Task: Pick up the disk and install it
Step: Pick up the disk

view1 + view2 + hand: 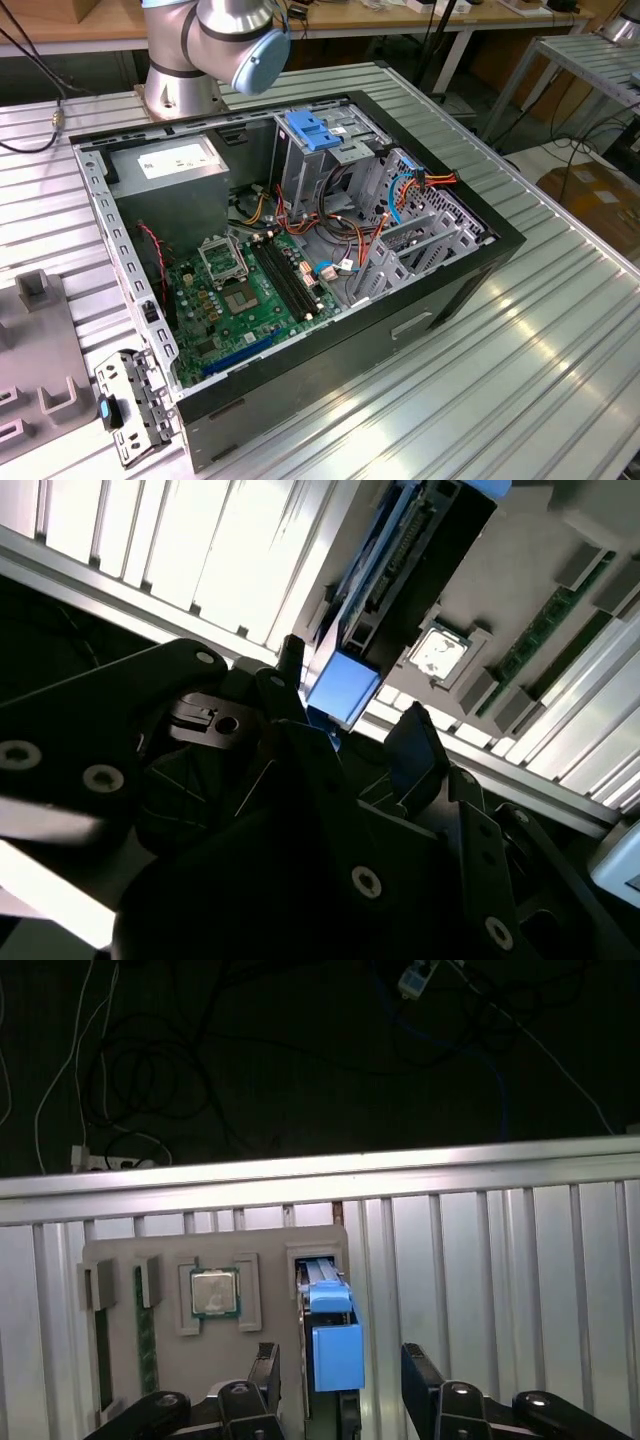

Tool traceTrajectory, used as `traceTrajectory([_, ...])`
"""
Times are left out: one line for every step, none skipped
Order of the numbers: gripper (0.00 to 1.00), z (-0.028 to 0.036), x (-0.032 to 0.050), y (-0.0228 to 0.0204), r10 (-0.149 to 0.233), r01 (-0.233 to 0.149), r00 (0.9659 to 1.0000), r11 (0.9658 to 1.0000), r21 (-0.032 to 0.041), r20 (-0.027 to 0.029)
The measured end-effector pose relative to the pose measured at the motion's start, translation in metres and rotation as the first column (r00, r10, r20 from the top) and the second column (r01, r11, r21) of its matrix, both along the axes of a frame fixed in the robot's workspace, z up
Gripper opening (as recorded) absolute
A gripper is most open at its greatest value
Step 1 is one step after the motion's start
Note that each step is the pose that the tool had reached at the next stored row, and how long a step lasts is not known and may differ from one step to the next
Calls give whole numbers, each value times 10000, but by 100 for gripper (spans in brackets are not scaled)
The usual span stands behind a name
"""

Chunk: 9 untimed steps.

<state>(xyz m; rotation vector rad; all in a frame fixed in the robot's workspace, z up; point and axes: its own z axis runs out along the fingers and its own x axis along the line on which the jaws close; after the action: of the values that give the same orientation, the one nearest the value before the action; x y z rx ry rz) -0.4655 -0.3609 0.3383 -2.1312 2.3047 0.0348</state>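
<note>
Claw: in the first wrist view the claw [340, 1360] is spread, one black finger [265, 1368] on each side of the disk's blue end, with a clear gap on both sides. It grips nothing.
Second wrist view: the claw [350, 685] straddles the same blue end. Here the gaps are harder to judge, but the fingers seem to stand just off it.
Disk: the disk [330, 1310] stands on edge in a narrow slot of a grey holder tray [270, 1250], blue rail uppermost, not yet lifted.
Neighbour in the tray: a processor chip [215, 1292] lies flat in its own pocket just beside the disk's slot.
Worktop: ribbed aluminium worktop [480, 1260] carries the tray.
Computer case: in the exterior view an open black computer case [420, 310] lies on its side mid-worktop, with the green motherboard [240, 300] facing up.
Drive cage: a blue bracket [312, 130] sits on top of the cage at about 12 o'clock inside the case.
Power supply: a grey box [170, 165] with a white sticker sits at about 10 o'clock inside the case.
Arm: the arm's base [180, 80] stands at about 11 o'clock from the case.
</note>
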Motion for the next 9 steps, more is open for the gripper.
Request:
traceTrajectory([60,-20,-8,0,1,-1,10000,10000,1,1])
traceTrajectory([60,-42,-12,0,1,-1,10000,10000,0,1])
traceTrajectory([60,-60,-16,0,1,-1,10000,10000,1,1])
traceTrajectory([60,-85,-20,0,0,0,10000,10000,1,1])
traceTrajectory([60,-103,-22,0,0,0,10000,10000,0,0])
traceTrajectory([60,-130,-29,0,0,0,10000,10000,0,0])
traceTrajectory([60,-147,-33,0,0,0,10000,10000,1,0])
traceTrajectory([60,-174,-39,0,0,0,10000,10000,0,1])
traceTrajectory([60,-191,-43,0,0,0,10000,10000,0,1])
